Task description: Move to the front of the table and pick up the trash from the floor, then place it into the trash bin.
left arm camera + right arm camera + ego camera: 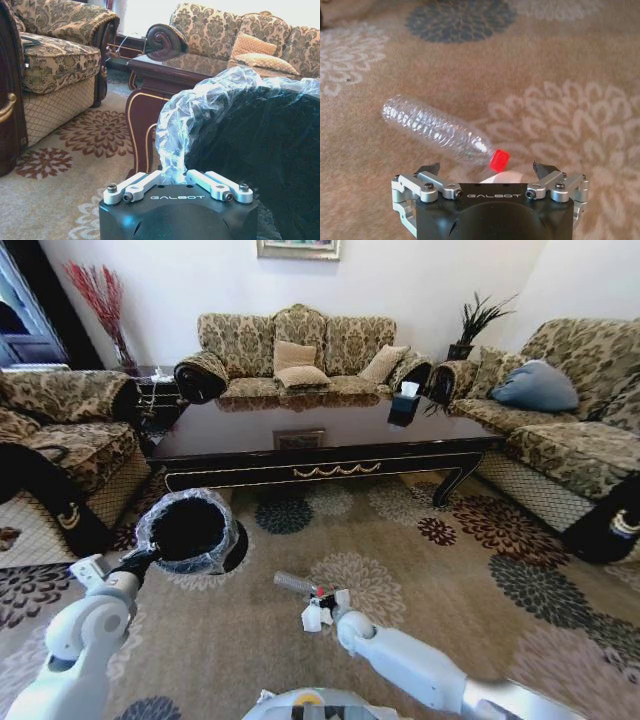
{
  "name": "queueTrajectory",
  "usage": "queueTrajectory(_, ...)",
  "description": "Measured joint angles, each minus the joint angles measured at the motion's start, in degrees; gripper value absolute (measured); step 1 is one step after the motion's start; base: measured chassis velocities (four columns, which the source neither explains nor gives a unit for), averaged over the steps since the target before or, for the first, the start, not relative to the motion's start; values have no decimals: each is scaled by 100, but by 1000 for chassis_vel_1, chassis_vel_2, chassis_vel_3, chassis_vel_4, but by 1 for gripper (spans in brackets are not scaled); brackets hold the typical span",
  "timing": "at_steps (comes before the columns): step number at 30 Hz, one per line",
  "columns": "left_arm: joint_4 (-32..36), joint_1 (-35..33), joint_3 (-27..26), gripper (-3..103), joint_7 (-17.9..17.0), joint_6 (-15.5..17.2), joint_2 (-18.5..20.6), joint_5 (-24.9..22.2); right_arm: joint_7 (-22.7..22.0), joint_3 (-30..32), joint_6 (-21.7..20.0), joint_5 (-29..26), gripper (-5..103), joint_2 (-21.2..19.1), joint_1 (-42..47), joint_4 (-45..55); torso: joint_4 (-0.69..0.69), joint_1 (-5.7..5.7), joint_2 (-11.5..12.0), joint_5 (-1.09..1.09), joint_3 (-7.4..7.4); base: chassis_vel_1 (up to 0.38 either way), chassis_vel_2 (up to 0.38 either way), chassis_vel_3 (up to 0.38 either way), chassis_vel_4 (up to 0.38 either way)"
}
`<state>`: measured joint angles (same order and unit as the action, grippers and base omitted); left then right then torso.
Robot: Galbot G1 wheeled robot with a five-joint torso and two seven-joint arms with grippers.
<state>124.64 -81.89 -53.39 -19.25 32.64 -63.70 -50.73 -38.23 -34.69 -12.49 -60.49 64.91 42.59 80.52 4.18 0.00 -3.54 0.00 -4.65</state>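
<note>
bottle: a slim clear plastic bottle (437, 131) with ribbed walls and a red cap (499, 160) is seen lying on its side on the carpet, in front of the table.
long axis: the bottle lies slantwise to the right gripper (487, 172); the cap end is nearest, just ahead of the jaws, and the base points away and to one side.
white piece: something pale and rounded (502, 177) is glimpsed under the cap, close against the gripper body; what it is cannot be told.
right gripper: it is held low over the carpet with its fingers spread wide and nothing between them; in the head view it is seen at the cap end of the bottle (322, 612).
nearer arm: the right arm is judged the nearer to the bottle by far.
trash bin: a small round black bin (190, 530), lined with a crinkly clear bag folded over the rim, is held up off the carpet to the robot's left of the bottle.
left gripper: it is closed on the bagged rim of the bin (178, 180).
carpet: beige short pile with large flower medallions (580, 115).
table: glossy dark wood, gold ornament on the apron, curved legs (330, 472).
</note>
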Motion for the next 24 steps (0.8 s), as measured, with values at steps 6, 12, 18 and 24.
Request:
queueTrajectory(6, 10, -8, 11, 2, 12, -5, 12, -23, -828, 27, -416, -751, 100, 397, -72, -76, 0, 0, 0, -1, 0, 0, 0, 0, 0)
queueTrajectory(12, -108, 66, 75, 2, 19, -10, 74, -20, -1067, 234, -409, -943, 100, 745, 89, -445, 0, 0, 0, -2, 0, 0, 0, 0, 0)
queueTrajectory(18, -218, 122, 128, 2, 21, -11, 67, 16, -905, 202, -332, -761, 100, 925, 115, -904, 0, 0, 0, -1, 0, 0, 0, 0, 0)
queueTrajectory(24, -216, 116, 161, 2, 22, -11, 21, 41, -761, 173, -278, -574, 91, 982, 80, -1138, 0, 0, 0, -1, 0, 0, 0, 0, 0)
